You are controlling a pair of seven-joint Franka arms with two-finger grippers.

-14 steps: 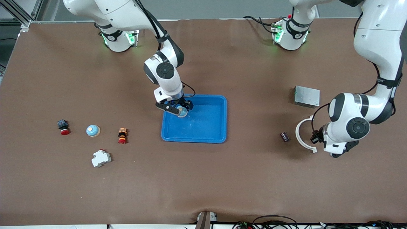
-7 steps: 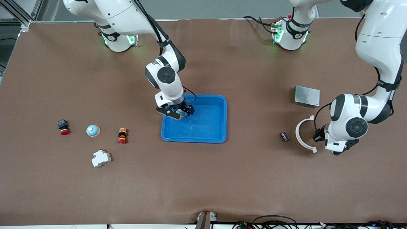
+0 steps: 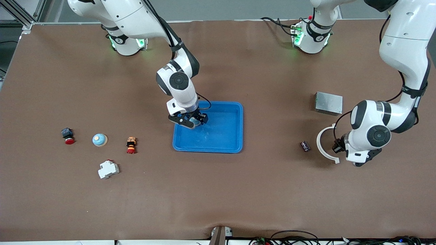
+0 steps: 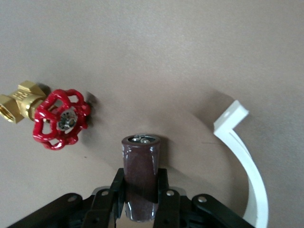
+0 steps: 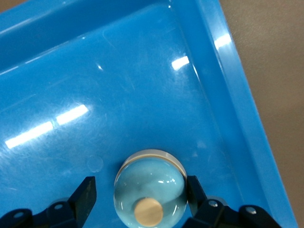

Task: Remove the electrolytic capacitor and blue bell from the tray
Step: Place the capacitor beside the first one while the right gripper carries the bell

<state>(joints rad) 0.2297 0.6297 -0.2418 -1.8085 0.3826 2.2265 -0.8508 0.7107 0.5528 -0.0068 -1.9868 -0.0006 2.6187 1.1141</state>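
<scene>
While the right tool (image 5: pixel 137 197) sits low inside the shallow blue plastic tray (image 3: pixel 235 136), its fingers (image 5: pixel 84 194) are spread apart on either side of the pale blue domed bell (image 5: pixel 149 187), which rests on the tray floor. Over the brown worktop (image 3: pixel 238 190), the left tool (image 4: pixel 141 199) clenches the dark brown cylindrical capacitor (image 4: pixel 141 178), near a curved white plastic strip (image 4: pixel 247 166) and a red-handled brass valve (image 4: pixel 59 118).

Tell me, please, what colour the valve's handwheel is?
Red, on the brass valve; the left wrist view shows it best.
</scene>
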